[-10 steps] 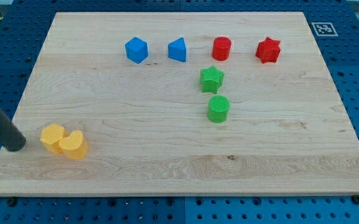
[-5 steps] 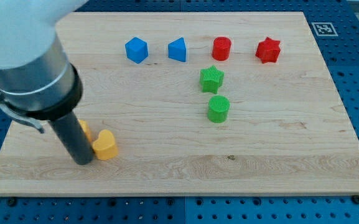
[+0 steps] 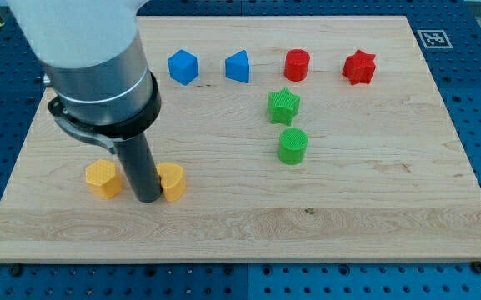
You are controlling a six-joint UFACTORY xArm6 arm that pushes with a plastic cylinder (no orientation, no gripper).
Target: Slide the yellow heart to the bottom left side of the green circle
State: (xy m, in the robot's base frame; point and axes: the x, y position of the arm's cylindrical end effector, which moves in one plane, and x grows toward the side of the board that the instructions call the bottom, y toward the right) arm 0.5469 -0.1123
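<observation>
Just to the view's right of the tool's tip (image 3: 147,198), touching the rod's lower end, sits the yellow heart (image 3: 172,182), partly hidden behind the rod so only its right half shows. On the rod's other side, just beside it to the view's left, rests a yellow hexagon block (image 3: 103,179). The tool is a plain dark rod with nothing that opens or closes; its tip stands on the wooden desk (image 3: 373,208) between the two yellow blocks. Well to the view's right of the tip and somewhat higher lies the green circle (image 3: 293,146), with a green star (image 3: 283,106) just above it. Along the view's top, farther from the tip, run a blue cube (image 3: 182,67), a blue wedge-like block (image 3: 237,67), a red cylinder (image 3: 297,64) and a red star (image 3: 359,67).
</observation>
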